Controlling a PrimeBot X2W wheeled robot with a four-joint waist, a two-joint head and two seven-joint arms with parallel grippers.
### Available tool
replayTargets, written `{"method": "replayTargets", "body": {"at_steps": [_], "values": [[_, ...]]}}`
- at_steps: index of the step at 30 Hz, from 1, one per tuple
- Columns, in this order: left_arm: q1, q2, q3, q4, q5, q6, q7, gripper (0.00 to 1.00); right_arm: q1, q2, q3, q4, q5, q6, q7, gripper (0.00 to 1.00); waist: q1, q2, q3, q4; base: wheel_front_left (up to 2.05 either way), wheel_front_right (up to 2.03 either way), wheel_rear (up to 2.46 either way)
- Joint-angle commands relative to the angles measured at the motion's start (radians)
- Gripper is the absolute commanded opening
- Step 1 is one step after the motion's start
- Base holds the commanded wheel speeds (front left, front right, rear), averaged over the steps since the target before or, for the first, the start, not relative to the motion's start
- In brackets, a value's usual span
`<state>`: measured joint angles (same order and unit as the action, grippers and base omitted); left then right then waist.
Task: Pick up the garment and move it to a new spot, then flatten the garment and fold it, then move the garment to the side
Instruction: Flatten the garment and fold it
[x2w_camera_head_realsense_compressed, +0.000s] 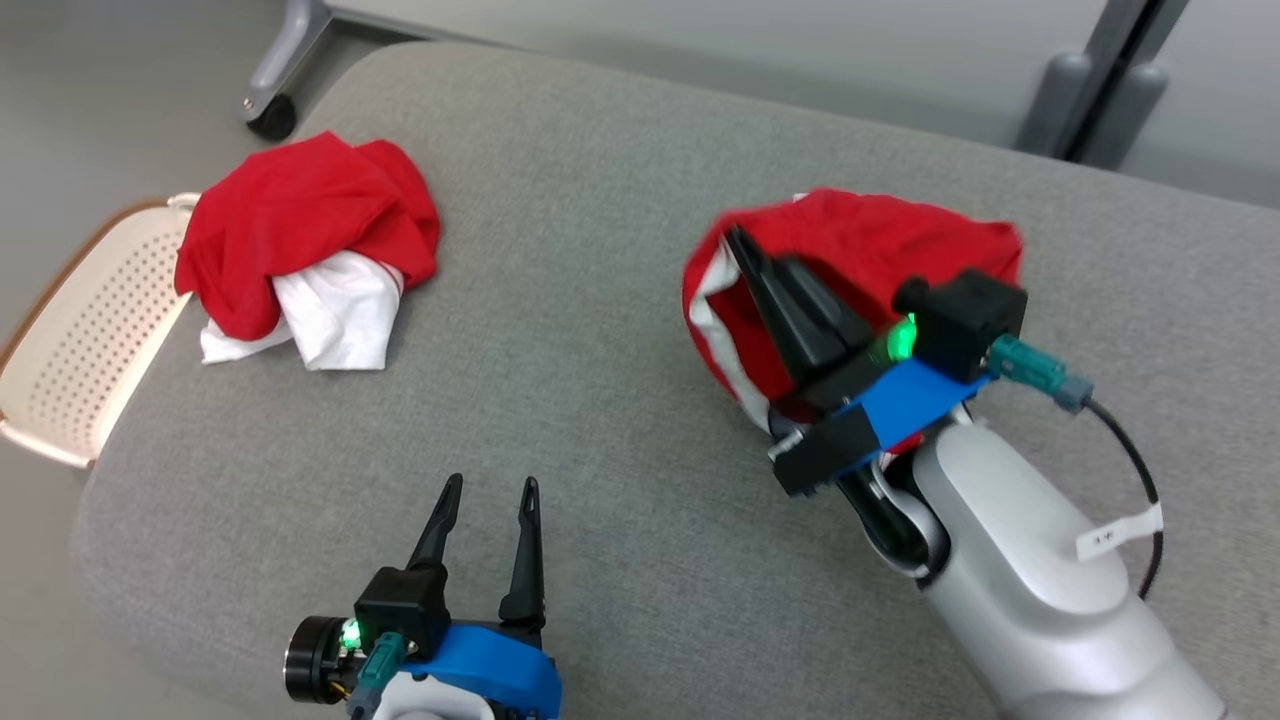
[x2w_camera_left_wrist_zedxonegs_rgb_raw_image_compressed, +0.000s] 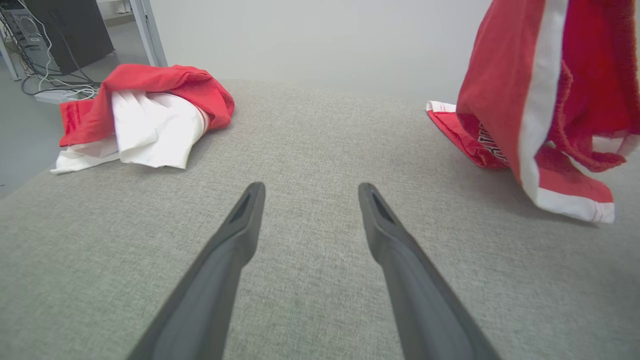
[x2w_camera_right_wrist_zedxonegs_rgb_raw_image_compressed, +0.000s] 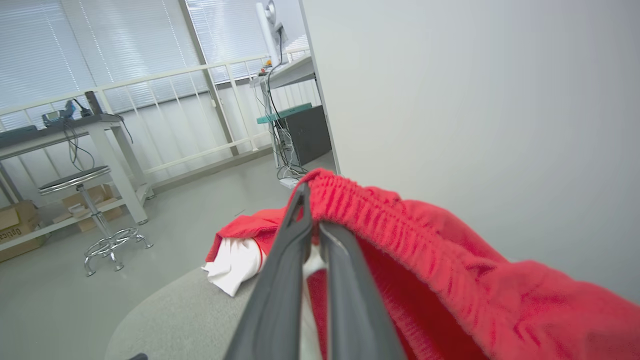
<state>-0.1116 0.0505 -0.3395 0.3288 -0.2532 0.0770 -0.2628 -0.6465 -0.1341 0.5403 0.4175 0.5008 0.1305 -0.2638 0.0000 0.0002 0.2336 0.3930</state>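
Note:
A red garment (x2w_camera_head_realsense_compressed: 870, 250) with white stripes and an elastic waistband is at the right of the grey padded surface (x2w_camera_head_realsense_compressed: 600, 330). My right gripper (x2w_camera_head_realsense_compressed: 745, 245) is shut on its waistband (x2w_camera_right_wrist_zedxonegs_rgb_raw_image_compressed: 425, 235), the fingers (x2w_camera_right_wrist_zedxonegs_rgb_raw_image_compressed: 280, 280) pinched together at the hem. In the left wrist view the garment (x2w_camera_left_wrist_zedxonegs_rgb_raw_image_compressed: 540, 100) hangs lifted, with its lower end trailing on the surface. My left gripper (x2w_camera_head_realsense_compressed: 492, 490) is open and holds nothing, low over the surface near the front edge, well to the left of the garment. Its fingers (x2w_camera_left_wrist_zedxonegs_rgb_raw_image_compressed: 240, 225) point across bare grey fabric.
A second crumpled red and white garment (x2w_camera_head_realsense_compressed: 300, 230) lies at the far left of the surface, next to a perforated cream basket (x2w_camera_head_realsense_compressed: 80, 330) beyond the left edge. A caster wheel (x2w_camera_head_realsense_compressed: 270, 115) and a frame leg stand behind. A stool (x2w_camera_right_wrist_zedxonegs_rgb_raw_image_compressed: 85, 185) and tables stand farther off.

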Motion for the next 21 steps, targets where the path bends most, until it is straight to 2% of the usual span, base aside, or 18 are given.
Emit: {"method": "replayTargets", "body": {"at_steps": [1, 6, 11, 17, 21], "values": [[-0.011, -0.001, 0.000, 0.010, 0.009, -0.004, -0.003, 1.00, -0.035, 0.019, -0.006, -0.033, 0.019, 0.000, -0.001, 0.00, 0.0000, -0.0002, -0.042, -0.037, 0.00, 0.00, 0.00], [0.024, 0.000, 0.032, 0.042, 0.033, -0.021, -0.003, 1.00, -0.079, 0.060, -0.076, -0.132, 0.091, 0.000, -0.001, 0.00, 0.0000, -0.0002, -0.102, -0.094, 0.00, 0.00, 0.00], [0.048, -0.001, 0.076, 0.053, 0.050, -0.033, -0.003, 1.00, -0.026, 0.059, -0.122, -0.130, 0.117, 0.000, -0.001, 0.00, 0.0000, -0.0002, -0.136, -0.161, 0.00, 0.00, 0.00], [0.052, -0.001, 0.096, 0.054, 0.055, -0.049, -0.003, 1.00, 0.136, -0.046, -0.174, -0.041, 0.116, 0.000, -0.001, 0.00, 0.0000, -0.0002, -0.141, -0.262, 0.00, 0.00, 0.00], [0.036, -0.001, 0.084, 0.054, 0.049, -0.052, -0.003, 1.00, 0.270, -0.123, -0.157, 0.052, 0.141, 0.000, -0.001, 0.00, 0.0000, -0.0002, -0.130, -0.313, 0.00, 0.00, 0.00]]}}
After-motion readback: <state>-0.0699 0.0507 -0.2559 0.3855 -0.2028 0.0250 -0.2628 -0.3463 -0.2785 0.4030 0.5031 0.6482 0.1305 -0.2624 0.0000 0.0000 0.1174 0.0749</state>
